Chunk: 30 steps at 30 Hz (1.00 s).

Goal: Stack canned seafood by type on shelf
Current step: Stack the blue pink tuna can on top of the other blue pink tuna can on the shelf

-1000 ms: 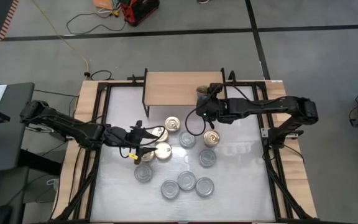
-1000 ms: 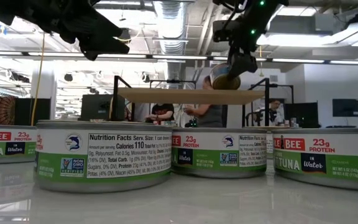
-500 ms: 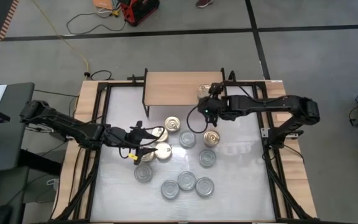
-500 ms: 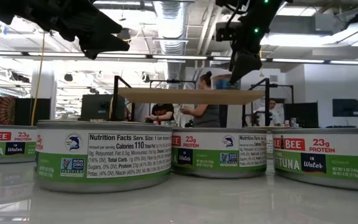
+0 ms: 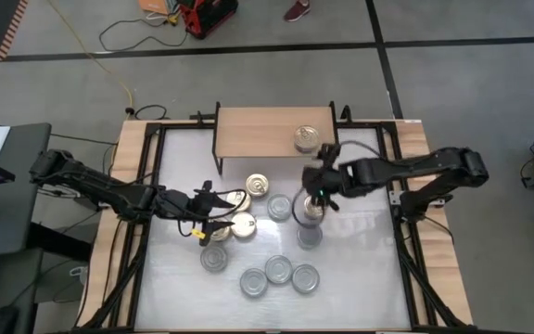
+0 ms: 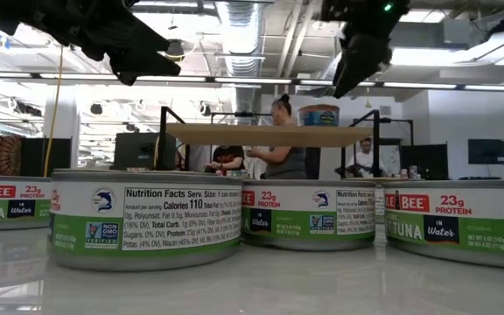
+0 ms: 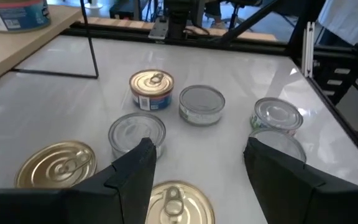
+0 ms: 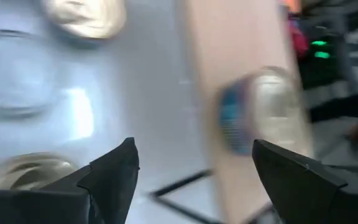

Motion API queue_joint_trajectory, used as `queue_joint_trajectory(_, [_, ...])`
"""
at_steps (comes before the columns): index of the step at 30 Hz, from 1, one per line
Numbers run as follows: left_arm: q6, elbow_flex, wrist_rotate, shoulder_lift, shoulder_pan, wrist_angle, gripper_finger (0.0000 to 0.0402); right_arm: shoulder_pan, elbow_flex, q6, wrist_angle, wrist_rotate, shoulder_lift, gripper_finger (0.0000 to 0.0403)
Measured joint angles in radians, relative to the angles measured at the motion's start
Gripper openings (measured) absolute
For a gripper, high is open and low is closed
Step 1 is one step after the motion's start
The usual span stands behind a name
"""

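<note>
One gold-lidded tin [image 5: 307, 139] stands flat on the right part of the light-wood shelf [image 5: 258, 133]; the low view shows this tin [image 6: 319, 115] upright on the shelf board [image 6: 234, 134]. Several more tins, gold-lidded [image 5: 258, 186] and silver-lidded [image 5: 279, 206], rest on the white tabletop. My right gripper [image 5: 315, 190] hangs open and empty over a gold-lidded tin [image 5: 313, 208], clear of the shelf; its wrist view shows the gripper [image 8: 194, 168] with nothing between the fingers. My left gripper [image 5: 213, 211] waits open above two gold-lidded tins [image 7: 58, 163], well above the table [image 6: 134, 52].
A cluster of silver-lidded tins [image 5: 278, 269] lies toward the table's near edge. The shelf's black legs [image 5: 219, 162] stand at the far side. The left part of the shelf board [image 5: 244, 130] is bare. People show in the room behind the table [image 6: 283, 140].
My right gripper has let go of the gold-lidded tin on the shelf and drawn back toward the table's near edge, turning as it went; it now hangs over the tins on the table. The tin, tilted in the fingers a second ago, now stands flat on the shelf.
</note>
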Motion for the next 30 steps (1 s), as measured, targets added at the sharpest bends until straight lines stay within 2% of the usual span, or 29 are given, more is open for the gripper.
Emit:
queue_joint_trajectory(4, [0.002, 0.000, 0.000, 0.000, 0.000, -0.005, 0.0233, 0.089, -0.052, 0.123, -0.010, -0.077, -0.001, 0.0332])
queue_joint_trajectory(8, [-0.010, 0.000, 0.000, 0.000, 0.000, -0.005, 0.0233, 0.142, -0.111, 0.296, -0.032, -0.105, -0.001, 0.0320])
queue_joint_trajectory(17, [-0.019, 0.000, -0.001, 0.000, -0.002, 0.037, 0.0233, 0.164, -0.228, 0.613, 0.004, -0.133, -0.008, 0.0317])
queue_joint_trajectory(23, [-0.019, 0.000, -0.001, 0.000, -0.013, 0.064, 0.0233, 0.183, -0.346, 0.688, 0.147, -0.132, -0.028, 0.0317])
queue_joint_trajectory(30, [-0.019, 0.000, -0.001, 0.000, -0.013, 0.087, 0.0233, 0.141, -0.458, 0.711, 0.268, -0.153, -0.019, 0.0317])
